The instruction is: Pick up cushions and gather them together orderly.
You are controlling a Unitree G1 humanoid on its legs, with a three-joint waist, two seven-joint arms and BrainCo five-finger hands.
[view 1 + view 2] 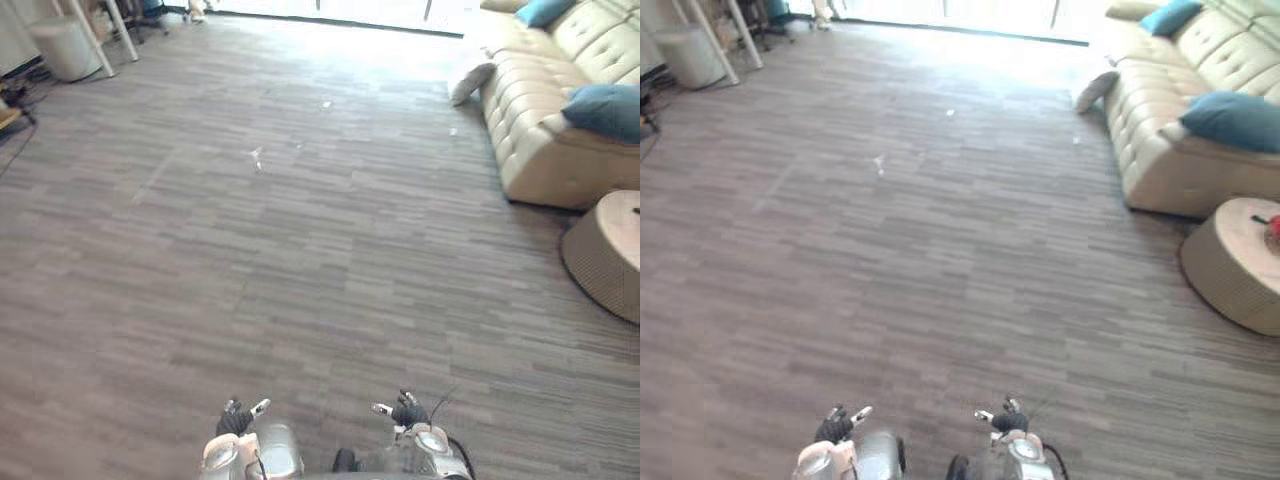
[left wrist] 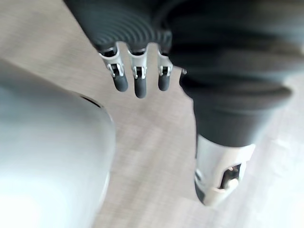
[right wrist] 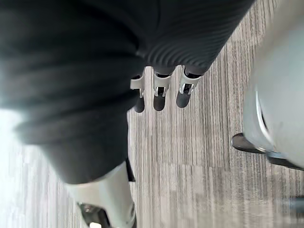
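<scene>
Hanging low over the floor (image 1: 300, 250), both hands are empty.
Nearest, the left hand (image 1: 237, 418) and right hand (image 1: 405, 410) show straight, relaxed fingers (image 2: 135, 80). Farther right, a round wicker table (image 1: 605, 255) stands near a beige sofa (image 1: 530, 150). A near blue cushion (image 1: 605, 108) rests on the sofa's seat. Beyond it, a pale grey cushion (image 1: 470, 82) lies on the floor against the sofa, and a far blue cushion (image 1: 545, 10) lies farthest back on the sofa.

No readable text, label, or number anywhere.
</scene>
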